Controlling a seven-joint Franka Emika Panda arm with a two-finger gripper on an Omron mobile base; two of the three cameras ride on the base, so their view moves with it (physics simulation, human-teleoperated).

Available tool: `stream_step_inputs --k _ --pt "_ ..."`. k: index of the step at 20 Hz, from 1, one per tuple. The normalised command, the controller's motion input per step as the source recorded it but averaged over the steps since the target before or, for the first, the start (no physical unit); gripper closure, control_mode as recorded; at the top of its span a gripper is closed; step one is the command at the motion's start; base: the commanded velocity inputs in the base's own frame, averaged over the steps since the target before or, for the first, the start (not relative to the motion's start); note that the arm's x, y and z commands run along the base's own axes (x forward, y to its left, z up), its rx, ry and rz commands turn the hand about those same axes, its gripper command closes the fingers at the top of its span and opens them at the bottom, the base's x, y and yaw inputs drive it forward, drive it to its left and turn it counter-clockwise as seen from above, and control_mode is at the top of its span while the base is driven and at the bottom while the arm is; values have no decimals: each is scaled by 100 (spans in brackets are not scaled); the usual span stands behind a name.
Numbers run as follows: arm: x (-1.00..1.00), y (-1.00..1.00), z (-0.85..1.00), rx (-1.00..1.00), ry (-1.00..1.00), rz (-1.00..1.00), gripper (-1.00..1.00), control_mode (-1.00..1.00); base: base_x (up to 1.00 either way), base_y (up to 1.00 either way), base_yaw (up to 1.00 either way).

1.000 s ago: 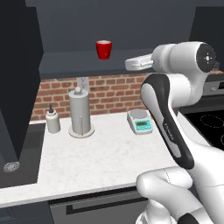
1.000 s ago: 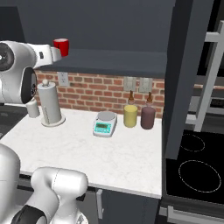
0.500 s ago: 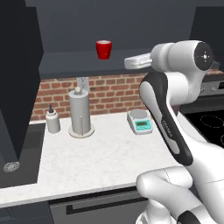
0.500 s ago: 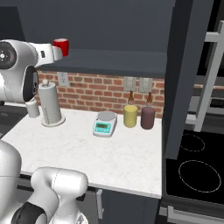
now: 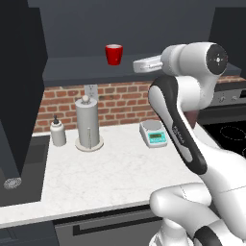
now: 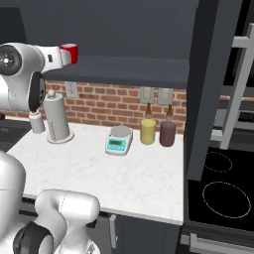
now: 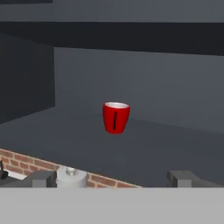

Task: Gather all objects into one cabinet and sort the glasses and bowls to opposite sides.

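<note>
Hand view, black-striped red cup (image 7: 116, 117), cabinet shelf (image 7: 166, 148)

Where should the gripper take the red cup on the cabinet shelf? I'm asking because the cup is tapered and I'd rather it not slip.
Grip the red cup across its side wall near the wider upper part, coming in level from the open front of the cabinet. It stands upright, alone on the shelf, and the open gripper already faces it.
</note>
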Motion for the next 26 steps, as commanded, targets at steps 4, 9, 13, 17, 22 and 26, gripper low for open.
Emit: stream_step_inputs --k 4,9,13,17,22,26 --pt "40 0 0 6 0 0 -100 -100 0 0 0" --pt "41 0 0 8 0 0 -100 -100 0 0 0" --pt "49 0 0 1 0 0 -100 -100 0 0 0" --pt "57 0 -1 0 2 0 -100 -100 0 0 0" --pt "37 7 0 0 2 0 -100 -100 0 0 0" --pt "24 18 0 0 3 0 -100 -100 0 0 0"
